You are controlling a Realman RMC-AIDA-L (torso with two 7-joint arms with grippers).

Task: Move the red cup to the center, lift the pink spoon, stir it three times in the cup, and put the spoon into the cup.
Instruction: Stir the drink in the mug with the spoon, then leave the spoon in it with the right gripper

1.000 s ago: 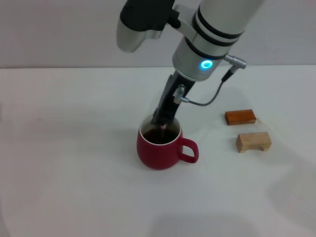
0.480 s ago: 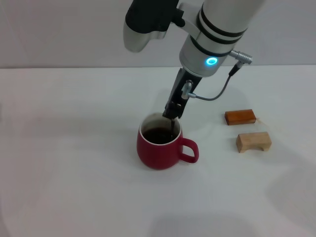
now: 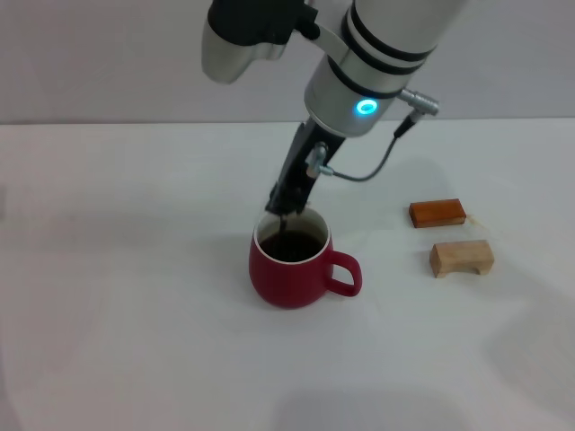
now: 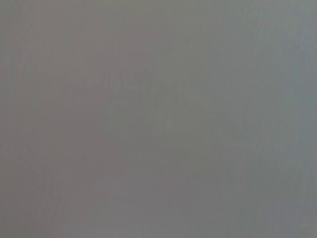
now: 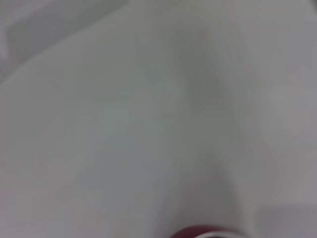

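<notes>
Right gripper (image 3: 284, 208) just above rounded dark-red ceramic mug (image 3: 289, 269) rim on white tabletop (image 3: 135, 269), finger state indiscernible.

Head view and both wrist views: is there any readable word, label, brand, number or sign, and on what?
None can be read.
Rounded dark-red ceramic mug: plain, no print.
Orange-brown block and tan block: no marks.
Right arm over the mug: only a glowing blue ring light, no text.
Left wrist view: blank grey.
Right wrist view: no text shows.
</notes>
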